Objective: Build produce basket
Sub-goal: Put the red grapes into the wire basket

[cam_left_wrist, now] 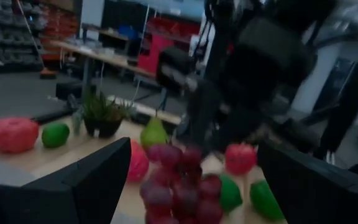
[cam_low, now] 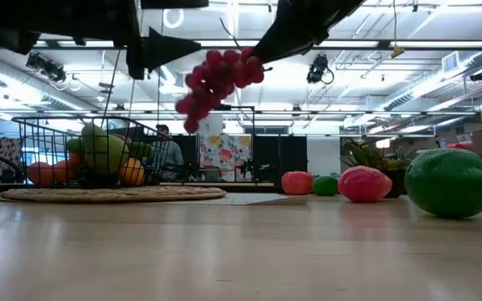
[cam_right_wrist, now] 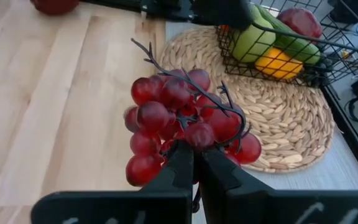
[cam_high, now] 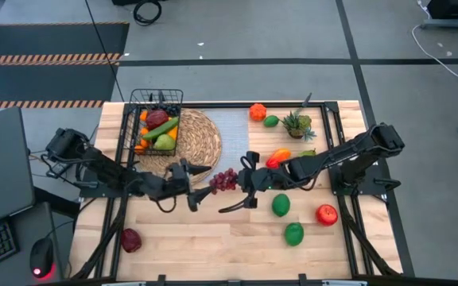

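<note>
Bench (cam_high: 213, 246): pale wood planks; beyond it, an open room with ceiling strip lights. Right gripper (cam_right_wrist: 194, 163) clamped on the stem of the grapes (cam_high: 224, 180), held clear above the bench beside the round woven mat (cam_high: 201, 143). Cluster's long axis slants downward toward the basket (cam_high: 156, 98). Left gripper (cam_high: 195, 181) spread apart, facing the grapes.

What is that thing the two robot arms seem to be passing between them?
Start at the round woven straw mat under the black wire basket. Just off its edge, the right gripper holds a bunch of dark red toy grapes in the air.
</note>
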